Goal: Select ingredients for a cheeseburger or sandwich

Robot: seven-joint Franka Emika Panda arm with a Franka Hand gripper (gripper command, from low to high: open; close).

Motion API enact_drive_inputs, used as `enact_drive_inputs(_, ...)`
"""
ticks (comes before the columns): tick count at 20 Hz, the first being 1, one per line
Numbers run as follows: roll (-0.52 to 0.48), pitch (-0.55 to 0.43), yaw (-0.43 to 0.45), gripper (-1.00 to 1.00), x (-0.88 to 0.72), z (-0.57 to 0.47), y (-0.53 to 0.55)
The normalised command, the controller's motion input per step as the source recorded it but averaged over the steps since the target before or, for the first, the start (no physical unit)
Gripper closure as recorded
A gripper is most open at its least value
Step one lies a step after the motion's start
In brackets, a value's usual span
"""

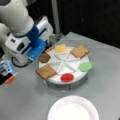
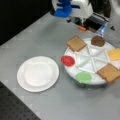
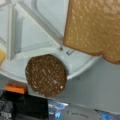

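Brown and yellow toy food sits spread round a white divided tray (image 1: 75, 65), on the rim outside the wedge compartments, nothing stacked. In both front views the dark brown round patty (image 1: 44, 57) lies at the tray's rim on the side nearest the robot, and in the wrist view the patty (image 3: 46, 75) fills the lower middle, lying on the rim and overhanging the edge. One toast square (image 1: 46, 71) lies on the rim beside it; the wrist view shows that toast square (image 3: 96, 27) large at the upper right, overhanging the rim. The second toast square (image 1: 80, 51) rests across the tray, and the yellow cheese square (image 1: 60, 48) lies between it and the patty along the far rim in a front view. A green lettuce-like piece (image 1: 85, 66) and a red disc (image 1: 67, 77) lie on the rim too.

The gripper (image 1: 37, 50), on its blue and white mount, hangs just above and beside the patty. Its fingers are fully open and hold nothing.

A white paper plate (image 2: 38, 73) stands on the grey table (image 2: 37, 37) near the tray, apart from it. An orange block (image 3: 15, 88) lies just past the rim by the patty.
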Motion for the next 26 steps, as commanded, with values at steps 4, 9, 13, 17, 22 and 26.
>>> enact_drive_inputs(4, 0.429, -0.153, -0.038, -1.00, -0.17, -0.16, -0.22)
enact_drive_inputs(9, 0.386, -0.131, -0.034, -1.00, -0.17, -0.22, -0.18)
enact_drive_inputs(13, 0.430, -0.103, -0.057, -1.00, -0.14, -0.16, -0.09)
enact_drive_inputs(17, 0.542, -0.115, -0.040, -1.00, -0.10, -0.12, -0.06)
enact_drive_inputs(22, 0.451, -0.092, 0.012, -1.00, -0.02, -0.15, -0.15)
enact_drive_inputs(26, 0.368, -0.076, 0.067, -1.00, 0.10, -0.16, -0.21)
